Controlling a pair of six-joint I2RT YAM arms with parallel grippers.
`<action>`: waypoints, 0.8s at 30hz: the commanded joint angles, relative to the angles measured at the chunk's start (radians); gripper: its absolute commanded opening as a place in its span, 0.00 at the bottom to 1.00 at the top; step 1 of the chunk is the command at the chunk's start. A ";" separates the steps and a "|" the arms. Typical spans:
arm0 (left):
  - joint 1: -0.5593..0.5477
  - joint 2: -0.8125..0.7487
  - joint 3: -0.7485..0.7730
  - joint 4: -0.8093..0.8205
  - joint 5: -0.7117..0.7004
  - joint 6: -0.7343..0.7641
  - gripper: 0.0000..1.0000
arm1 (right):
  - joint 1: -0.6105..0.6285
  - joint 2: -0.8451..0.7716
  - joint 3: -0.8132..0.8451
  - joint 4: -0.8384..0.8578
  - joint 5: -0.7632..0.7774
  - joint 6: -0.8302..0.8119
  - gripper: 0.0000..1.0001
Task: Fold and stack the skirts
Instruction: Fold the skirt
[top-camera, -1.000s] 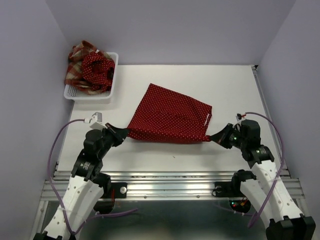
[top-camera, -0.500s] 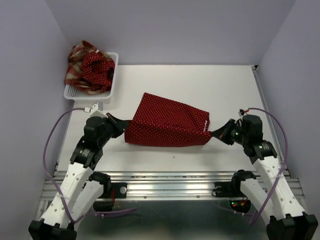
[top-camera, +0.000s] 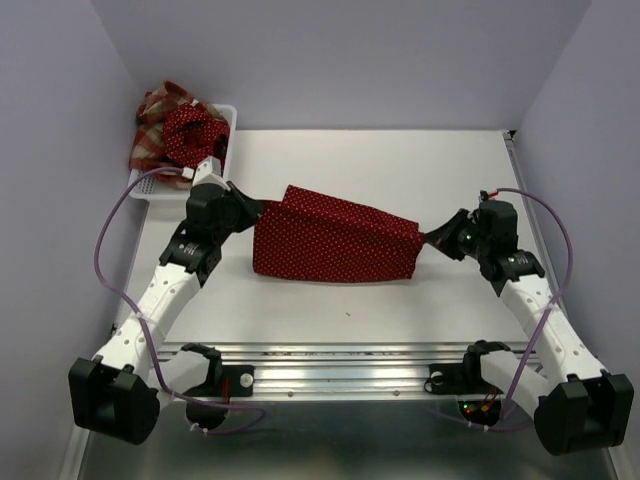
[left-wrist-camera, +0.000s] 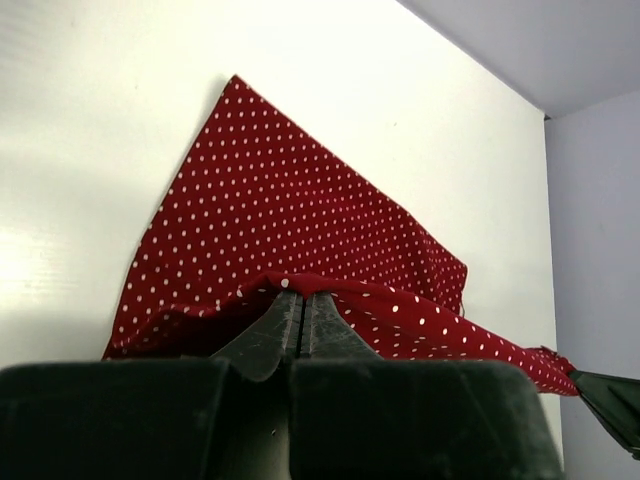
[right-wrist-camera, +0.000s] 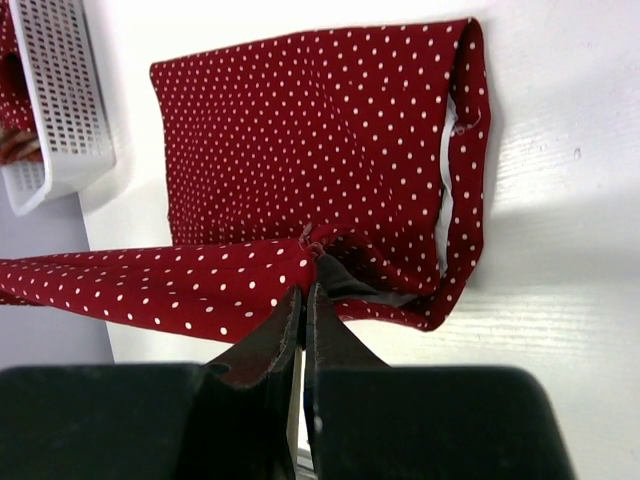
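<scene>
In far-left basket (top-camera: 146, 186), plaid skirt (top-camera: 150, 115), dotted skirt (top-camera: 192, 135), second dotted skirt (top-camera: 335, 240) outside

My worktop (top-camera: 400, 160) is white. A dark red polka-dot skirt (top-camera: 330, 245) lies on it near the middle, and a white mesh basket (top-camera: 148, 186) sits at its far left corner.

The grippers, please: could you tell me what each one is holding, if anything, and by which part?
Both pinch the same polka-dot skirt: the left gripper its left corner, the right gripper its right corner.
</scene>
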 joint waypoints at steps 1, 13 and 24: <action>0.011 0.062 0.095 0.134 -0.098 0.066 0.00 | -0.012 0.045 0.056 0.077 0.108 -0.004 0.01; 0.011 0.394 0.305 0.151 -0.100 0.135 0.00 | -0.012 0.229 0.117 0.174 0.151 -0.019 0.01; 0.016 0.675 0.503 0.090 -0.087 0.190 0.00 | -0.012 0.445 0.166 0.255 0.152 -0.011 0.01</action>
